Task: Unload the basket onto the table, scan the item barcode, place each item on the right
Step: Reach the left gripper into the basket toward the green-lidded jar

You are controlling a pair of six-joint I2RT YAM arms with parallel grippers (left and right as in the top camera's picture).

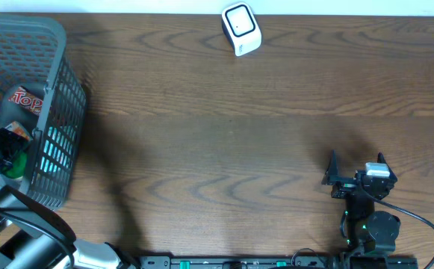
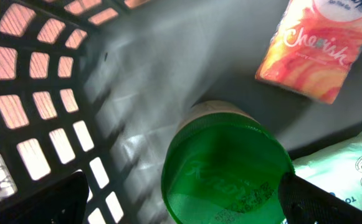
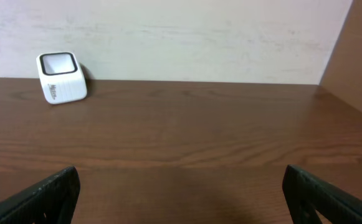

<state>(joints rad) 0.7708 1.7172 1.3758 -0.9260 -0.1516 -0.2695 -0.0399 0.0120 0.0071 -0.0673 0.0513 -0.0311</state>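
Note:
A jar with a green lid stands in the grey mesh basket at the table's left end. My left gripper hangs open just over it. Its left finger is well clear of the lid and its right finger is close to the lid's rim. From overhead, the left gripper is inside the basket above the green lid. No barcode shows on any item. The white scanner sits at the table's far edge, also in the right wrist view. My right gripper rests open and empty near the front right.
Beside the jar in the basket lie an orange "Cherish" pack and a white-green packet. A red-lettered packet shows from overhead. The basket wall stands close on the left.

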